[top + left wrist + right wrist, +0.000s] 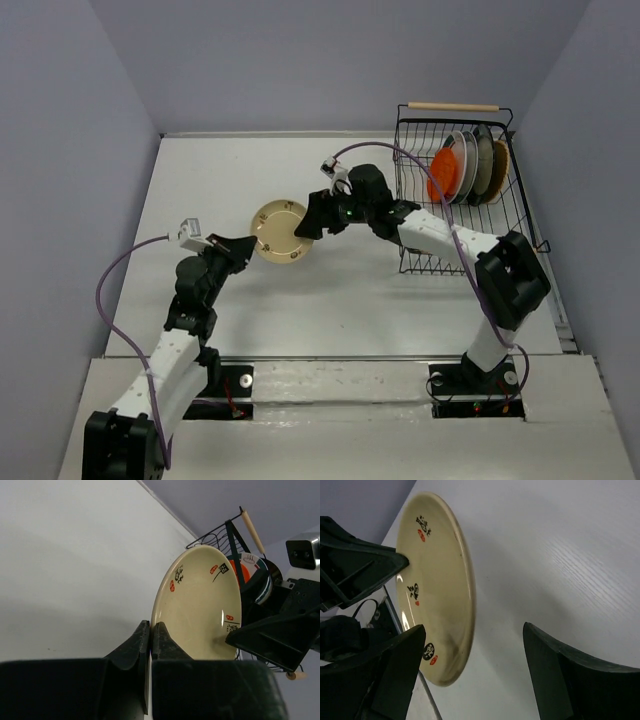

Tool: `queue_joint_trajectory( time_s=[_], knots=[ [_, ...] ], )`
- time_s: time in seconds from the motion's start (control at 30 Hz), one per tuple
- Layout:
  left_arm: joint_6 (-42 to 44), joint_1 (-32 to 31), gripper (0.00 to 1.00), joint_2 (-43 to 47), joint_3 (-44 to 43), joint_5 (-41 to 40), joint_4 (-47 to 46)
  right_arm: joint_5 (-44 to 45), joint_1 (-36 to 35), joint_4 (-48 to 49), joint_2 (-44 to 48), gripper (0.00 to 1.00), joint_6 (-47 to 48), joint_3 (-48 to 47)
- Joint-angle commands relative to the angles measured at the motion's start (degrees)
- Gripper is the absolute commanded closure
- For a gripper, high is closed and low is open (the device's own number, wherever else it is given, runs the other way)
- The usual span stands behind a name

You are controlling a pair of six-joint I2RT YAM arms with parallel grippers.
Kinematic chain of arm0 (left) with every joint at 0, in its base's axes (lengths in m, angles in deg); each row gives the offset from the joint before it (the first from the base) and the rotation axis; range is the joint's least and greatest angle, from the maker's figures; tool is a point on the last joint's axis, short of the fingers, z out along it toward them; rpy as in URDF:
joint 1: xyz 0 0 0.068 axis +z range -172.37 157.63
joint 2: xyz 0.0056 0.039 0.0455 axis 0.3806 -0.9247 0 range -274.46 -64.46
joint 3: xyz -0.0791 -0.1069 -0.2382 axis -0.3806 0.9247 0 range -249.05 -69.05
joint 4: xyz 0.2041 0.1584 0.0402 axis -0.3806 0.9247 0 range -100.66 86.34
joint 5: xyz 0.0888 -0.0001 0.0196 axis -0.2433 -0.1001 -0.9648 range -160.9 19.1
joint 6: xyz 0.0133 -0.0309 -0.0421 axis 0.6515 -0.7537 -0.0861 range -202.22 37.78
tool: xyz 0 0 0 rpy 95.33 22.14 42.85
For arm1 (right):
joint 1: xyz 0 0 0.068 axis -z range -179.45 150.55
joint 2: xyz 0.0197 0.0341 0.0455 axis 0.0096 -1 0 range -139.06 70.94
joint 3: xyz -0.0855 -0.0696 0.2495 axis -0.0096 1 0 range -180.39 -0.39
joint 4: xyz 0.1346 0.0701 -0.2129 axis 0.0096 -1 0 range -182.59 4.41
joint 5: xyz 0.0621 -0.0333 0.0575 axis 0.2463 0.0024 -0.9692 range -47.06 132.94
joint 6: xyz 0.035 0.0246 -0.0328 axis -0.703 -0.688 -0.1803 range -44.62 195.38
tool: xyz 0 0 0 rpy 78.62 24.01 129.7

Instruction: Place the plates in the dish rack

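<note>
step: handover, judged | plate roughly flat between the arms, well left of rack | left gripper clamped on its rim | right gripper jaws apart, straddling opposite rim | next: right should close before left releases

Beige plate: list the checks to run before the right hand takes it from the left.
1. Left hand shut on the rim of the beige plate: ok.
2. Right hand open wide enough for the rim: ok.
3. Plate edge between the right hand's fingers, one on each face: ok, judging by the right wrist view.
4. Right hand's fingers closed on the plate: not ok, a gap shows on the back side.
5. Plate lifted clear of the table: ok.
6. Free room in the dish rack to the left of the standing plates: ok.
</note>
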Motion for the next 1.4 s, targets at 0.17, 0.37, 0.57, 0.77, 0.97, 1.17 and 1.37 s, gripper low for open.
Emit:
queue_joint_trajectory(
  time_s=[0.17,0.37,0.57,0.77,0.97,1.17,1.37],
  knots=[
    [1.01,-0.28,0.88,3.93,-4.76,10.70,-0.58,-7.21,-0.79,6.75,0.76,0.92,-3.46,-0.97],
    [7.58,-0.63,0.21,5.42,-12.49,13.53,10.83,2.69,0.44,7.73,4.70,0.93,-3.21,-0.35],
    [21.01,-0.90,0.01,12.09,-26.54,9.06,33.04,19.97,10.63,4.49,14.88,0.93,0.30,1.40],
    [31.58,-0.90,0.01,14.57,-34.82,3.95,45.64,55.97,13.80,-0.09,19.92,0.93,17.42,-2.17],
    [32.22,-1.78,0.01,14.83,-29.83,1.50,41.09,68.02,17.31,-1.77,15.18,0.93,26.23,-5.27],
    [32.21,-2.12,0.01,15.53,-24.81,0.52,38.45,67.59,21.44,-2.29,7.55,0.93,25.44,-7.47],
    [32.39,-3.88,0.01,14.65,-24.64,0.87,38.28,68.11,22.50,-3.08,-0.64,0.93,26.14,-11.59]
  ],
)
